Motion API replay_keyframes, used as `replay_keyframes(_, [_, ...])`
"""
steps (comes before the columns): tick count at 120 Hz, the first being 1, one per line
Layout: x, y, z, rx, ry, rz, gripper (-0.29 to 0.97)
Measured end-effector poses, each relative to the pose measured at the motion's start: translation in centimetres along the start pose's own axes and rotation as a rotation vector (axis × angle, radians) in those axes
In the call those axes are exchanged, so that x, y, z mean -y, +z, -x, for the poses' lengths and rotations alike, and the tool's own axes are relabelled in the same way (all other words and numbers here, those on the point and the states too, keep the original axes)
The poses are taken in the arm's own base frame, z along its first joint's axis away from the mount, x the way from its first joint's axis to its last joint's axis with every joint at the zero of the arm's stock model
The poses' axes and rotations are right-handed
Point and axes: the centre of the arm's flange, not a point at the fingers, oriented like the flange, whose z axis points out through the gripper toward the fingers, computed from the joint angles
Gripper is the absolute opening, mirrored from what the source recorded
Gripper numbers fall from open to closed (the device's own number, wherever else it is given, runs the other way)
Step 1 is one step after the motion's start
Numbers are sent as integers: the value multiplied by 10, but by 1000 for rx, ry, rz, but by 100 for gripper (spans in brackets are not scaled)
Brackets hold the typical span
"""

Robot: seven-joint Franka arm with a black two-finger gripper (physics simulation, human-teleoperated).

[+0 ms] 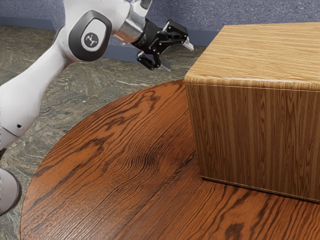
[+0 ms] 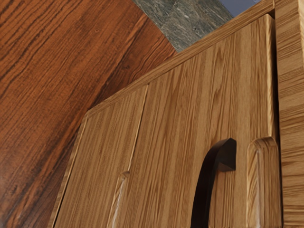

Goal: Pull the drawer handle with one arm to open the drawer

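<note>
Above the far rim of the round, dark reddish-brown wooden worktop (image 1: pixel 110 165), the black two-finger end effector (image 1: pixel 178 56) of the white seven-joint arm (image 1: pixel 45 75) is shown in the air. Its fingers are spread apart with nothing held between them, and it is near the upper corner of the box-shaped cabinet of pale, straight-grained wood (image 1: pixel 250 130) but apart from it. The cabinet is seen standing on the worktop toward the exterior view's right. The drawer front (image 2: pixel 180 142) is presented in the wrist view as a flat panel outlined by thin seams, apparently flush with its frame, so the drawer is judged to be shut and the pull not yet begun. The task's thing, a dark, arched bar handle (image 2: pixel 205 190), is mounted on that panel and lies ahead of the hand, untouched. The step in hand is judged to be the approach. It would be done well if the spread fingers were lined up across the bar, one to each side, advanced until the bar sat deep between them, closed firmly, and then drawn straight back along the drawer's travel. A slanted pull could bind the drawer or drag the cabinet over the smooth worktop. The handle appears smooth and rigid. The cabinet's stripes are fine and parallel, whereas the worktop bears broad, swirling grain. Grey-green mottled stone flooring (image 1: pixel 25 55) is seen beyond.
</note>
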Motion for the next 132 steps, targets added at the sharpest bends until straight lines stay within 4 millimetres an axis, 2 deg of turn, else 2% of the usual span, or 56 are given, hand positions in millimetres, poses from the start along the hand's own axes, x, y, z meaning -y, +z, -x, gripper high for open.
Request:
replay_keyframes(26, [-3, 21, 7, 13, 26, -38, 68])
replay_keyframes(59, [6, 34, 5, 20, 23, -60, 68])
replay_keyframes(78, [-2, 44, 11, 17, 41, -71, 68])
replay_keyframes(105, [7, 51, 7, 11, 35, -94, 68])
replay_keyframes(117, [17, 56, 3, 11, 24, -109, 68])
replay_keyframes(132, [51, 42, -9, 0, -10, -158, 67])
